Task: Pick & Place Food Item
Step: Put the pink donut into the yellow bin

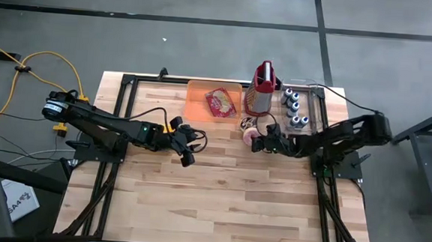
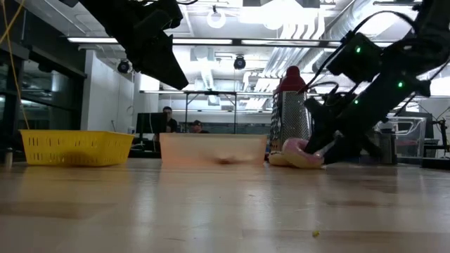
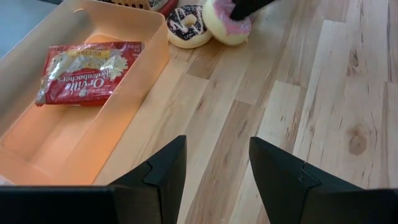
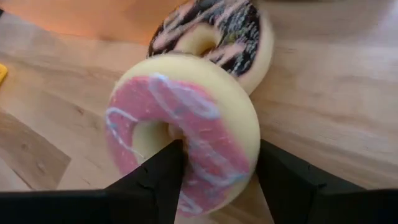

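Observation:
A pink-frosted donut (image 4: 186, 124) stands tilted on the wood table, leaning against a chocolate-frosted donut (image 4: 230, 25) behind it. My right gripper (image 4: 217, 155) is open at the pink donut (image 1: 250, 136), slanting down from the table's right side. One finger (image 4: 161, 177) is at the donut's hole, the other finger (image 4: 286, 180) outside its rim. My left gripper (image 1: 192, 146) is open and hangs above bare table near the orange bin (image 1: 195, 97). A red popcorn bag (image 3: 87, 71) lies flat in the bin. My right gripper stands astride the near part of the pink donut's ring (image 4: 211, 143), one finger at the hole (image 4: 146, 134) and one outside. Whether the fingers touch the donut, I cannot tell. The donut's lower edge rests on the table.
A metal grater with a red handle (image 1: 261, 90) stands just behind the donuts. Several cans (image 1: 296, 107) stand at the far right. The near half of the table (image 1: 218, 204) is bare wood. A yellow basket (image 2: 74, 147) shows in the low view.

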You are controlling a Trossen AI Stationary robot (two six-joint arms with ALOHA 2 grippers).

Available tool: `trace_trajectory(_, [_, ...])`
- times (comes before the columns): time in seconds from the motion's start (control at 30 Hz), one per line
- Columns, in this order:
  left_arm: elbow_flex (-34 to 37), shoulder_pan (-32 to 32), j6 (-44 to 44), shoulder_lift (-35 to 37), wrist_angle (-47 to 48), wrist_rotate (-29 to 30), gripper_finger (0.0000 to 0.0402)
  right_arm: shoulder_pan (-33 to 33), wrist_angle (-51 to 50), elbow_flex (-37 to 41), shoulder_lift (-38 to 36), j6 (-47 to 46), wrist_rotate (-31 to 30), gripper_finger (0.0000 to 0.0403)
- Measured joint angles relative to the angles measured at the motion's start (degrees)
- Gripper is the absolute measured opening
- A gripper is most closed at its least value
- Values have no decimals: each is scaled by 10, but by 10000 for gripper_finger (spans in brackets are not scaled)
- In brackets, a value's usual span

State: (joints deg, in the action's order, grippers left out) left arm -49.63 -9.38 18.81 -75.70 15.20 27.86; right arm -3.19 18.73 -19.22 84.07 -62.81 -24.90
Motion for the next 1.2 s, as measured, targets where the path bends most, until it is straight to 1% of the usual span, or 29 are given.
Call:
trace_trajectory(0.1, [0,0,0,0,0,0,167,-3,39,0,31,5,7,184])
trace_trajectory(0.17, [0,0,0,0,0,0,167,-4,48,0,35,13,12,184])
trace_trajectory(0.37, [0,0,0,0,0,0,167,-3,41,0,10,31,31,184])
trace_trajectory(0.53, [0,0,0,0,0,0,167,-3,41,0,-11,46,32,184])
trace_trajectory(0.7, [0,0,0,0,0,0,167,-3,37,0,-14,46,30,181])
trace_trajectory(1.03, [0,0,0,0,0,0,167,-3,35,0,-14,46,41,128])
trace_trajectory(1.2, [0,0,0,0,0,0,167,-3,35,0,-14,48,45,116])
